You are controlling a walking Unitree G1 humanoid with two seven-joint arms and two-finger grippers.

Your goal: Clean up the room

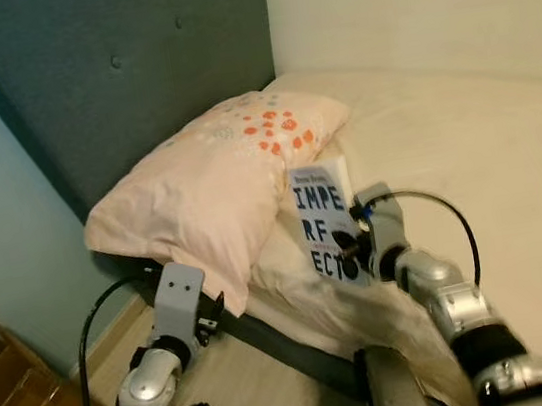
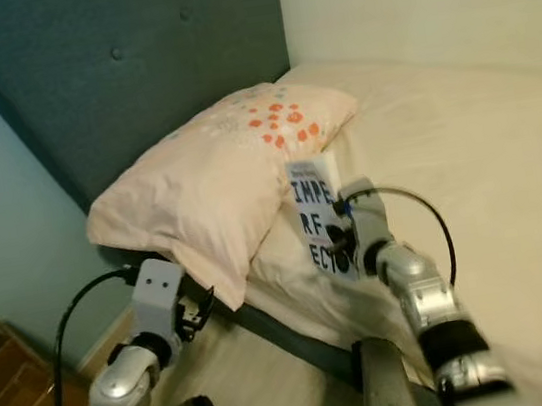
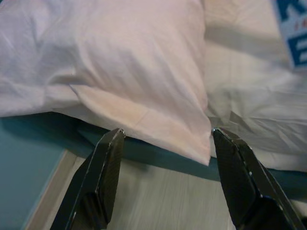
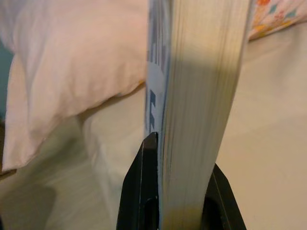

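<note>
Right pincer (image 4: 180, 191) pinching the book (image 1: 325, 221) upright over the bed (image 1: 483, 133), title partly hidden; left pincer (image 3: 168, 139) spread near pillow (image 1: 213, 186).

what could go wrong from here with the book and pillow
The right gripper pinches only the right edge of the upright book, so it may tip or slip out. The pillow overhangs the bed edge; the open left gripper just below its corner might nudge it off.
</note>
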